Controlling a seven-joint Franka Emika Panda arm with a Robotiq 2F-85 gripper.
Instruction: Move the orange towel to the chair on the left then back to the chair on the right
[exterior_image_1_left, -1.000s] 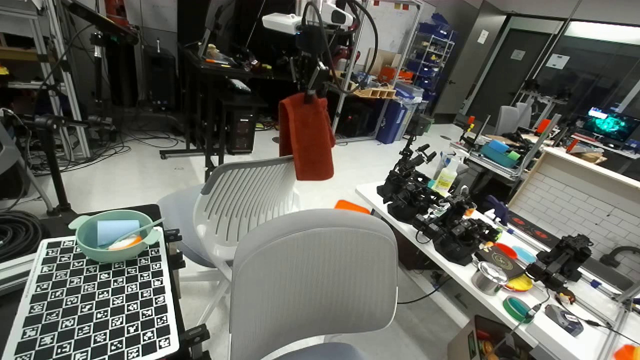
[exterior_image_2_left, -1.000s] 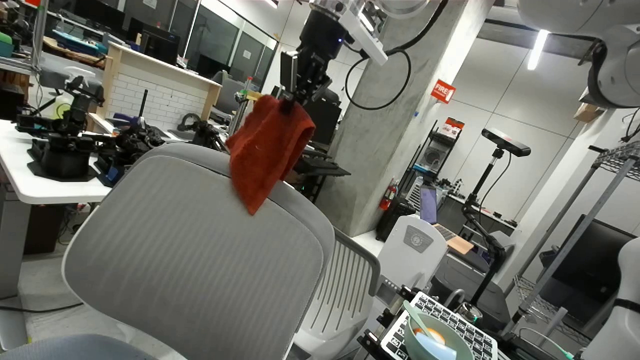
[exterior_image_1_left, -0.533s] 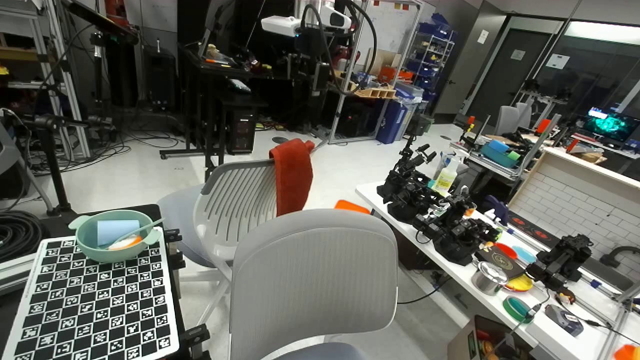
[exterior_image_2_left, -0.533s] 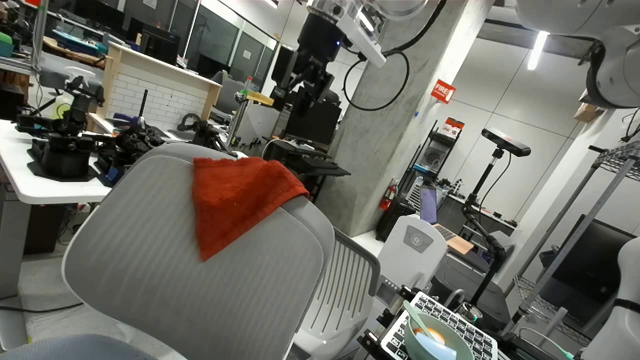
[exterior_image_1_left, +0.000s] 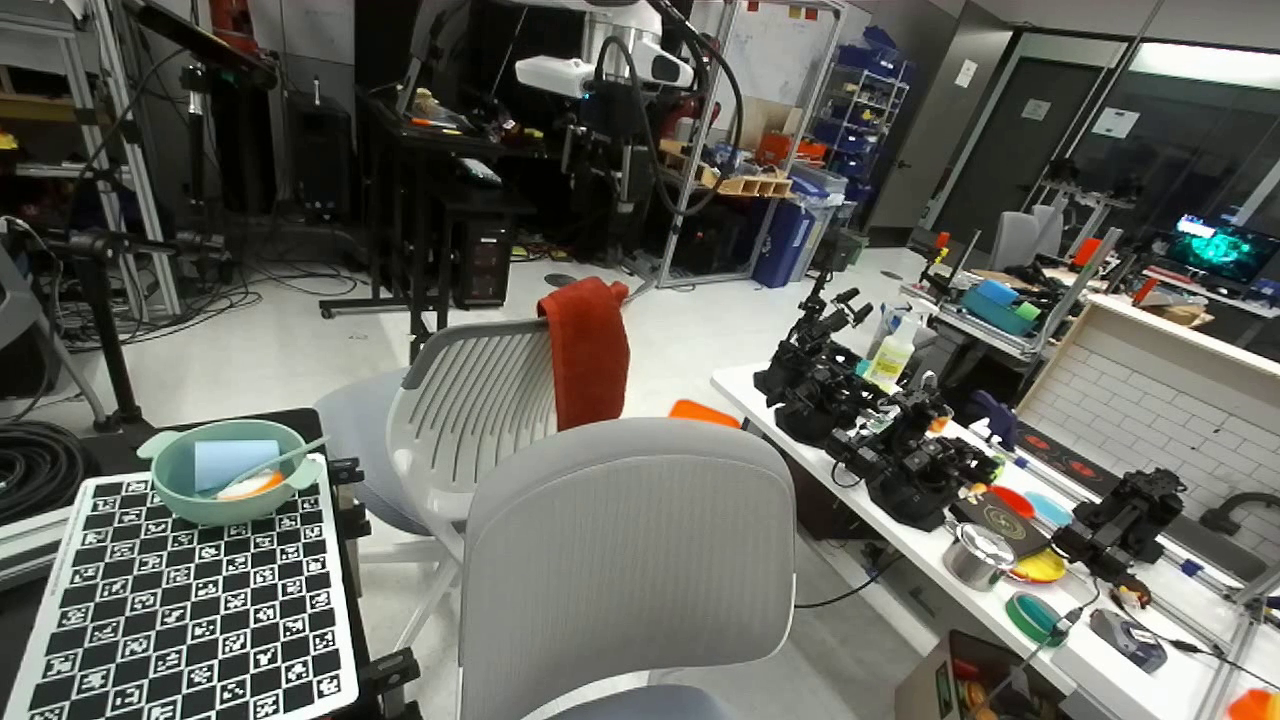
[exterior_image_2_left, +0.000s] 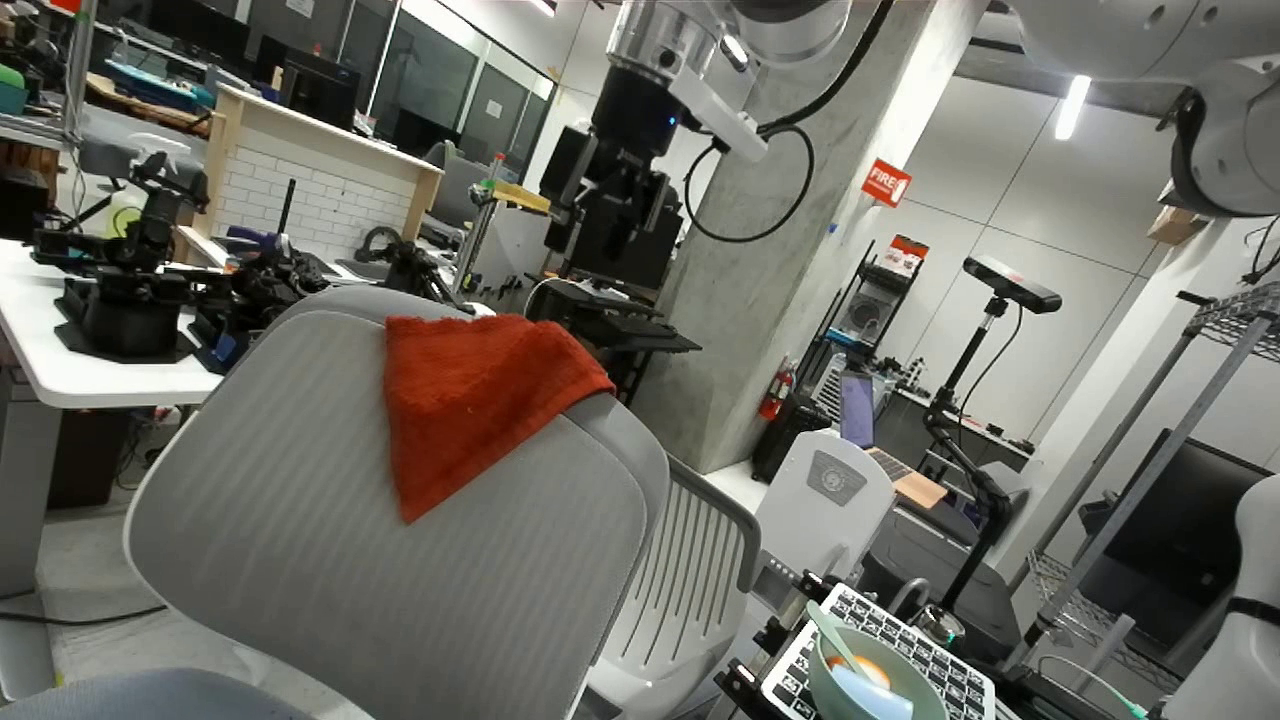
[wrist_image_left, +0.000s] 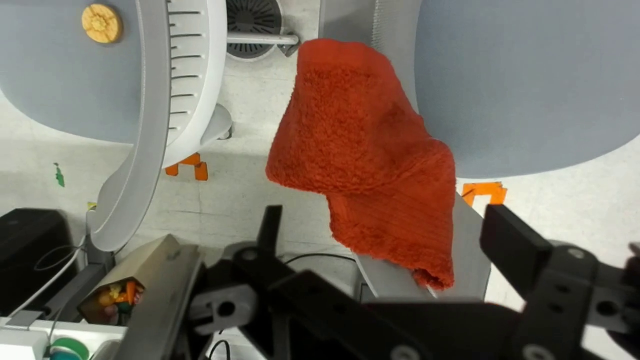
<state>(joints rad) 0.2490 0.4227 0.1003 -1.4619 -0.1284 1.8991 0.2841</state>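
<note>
A red sign (exterior_image_2_left: 886, 183) on the concrete pillar (exterior_image_2_left: 770, 300) reads FIRE in white capitals. The paper notice (exterior_image_1_left: 1115, 122) in the background, the yellow label on the spray bottle (exterior_image_1_left: 893, 350) and the round emblem on a white panel (exterior_image_2_left: 812, 525) are too small to read. A board (exterior_image_1_left: 190, 600) printed in black and white squares bears a green bowl (exterior_image_1_left: 228, 512). The orange towel (wrist_image_left: 360, 140) lies draped over the backrest of a chair (exterior_image_2_left: 390, 560), the nearer of two in an exterior view; behind it shows the slatted back of the second chair (exterior_image_2_left: 690, 560). The gripper (wrist_image_left: 385, 222) is above the towel and apart from it, its fingers (wrist_image_left: 517, 250) spread wide; in the wrist view the towel's lower end appears between them.
</note>
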